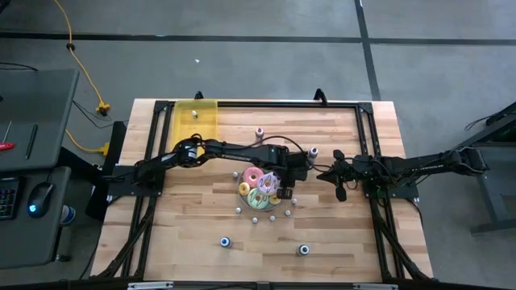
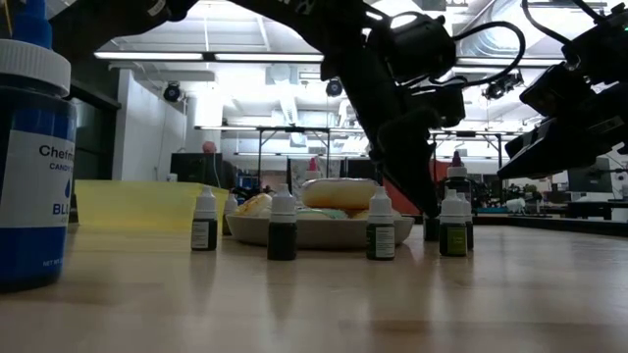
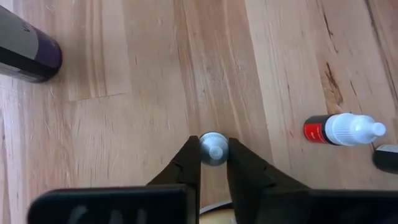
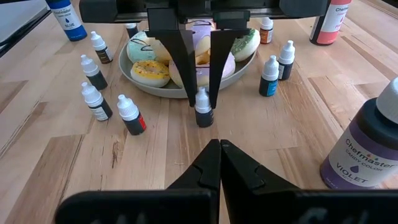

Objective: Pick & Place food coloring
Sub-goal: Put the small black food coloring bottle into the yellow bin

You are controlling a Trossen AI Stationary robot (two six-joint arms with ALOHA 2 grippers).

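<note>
Several tiny food coloring bottles with white caps stand around a plate of doughnuts (image 4: 140, 82). My left gripper (image 3: 214, 144) points straight down beside the plate's rim, shut on one dark-bodied bottle (image 4: 204, 116). In the high view this gripper (image 1: 282, 191) is at mid-table. My right gripper (image 4: 220, 144) is shut and hovers a little to the table's right of that bottle, touching nothing; in the high view it (image 1: 334, 173) sits right of the plate. My left gripper pinches the small bottle between its two fingers (image 4: 189, 93), by the white cap and shoulder (image 3: 213, 152). The fingers come from above, pointing down. The bottle stands upright with its base (image 4: 204, 124) on the table.
Other small bottles stand close by (image 4: 130, 115) (image 4: 269, 78), and one red-labelled bottle stands upright. Larger bottles stand nearby: violet (image 4: 364, 152), blue (image 2: 29, 157), pink (image 4: 326, 22). A yellow bin (image 1: 197, 121) sits at the table's far left.
</note>
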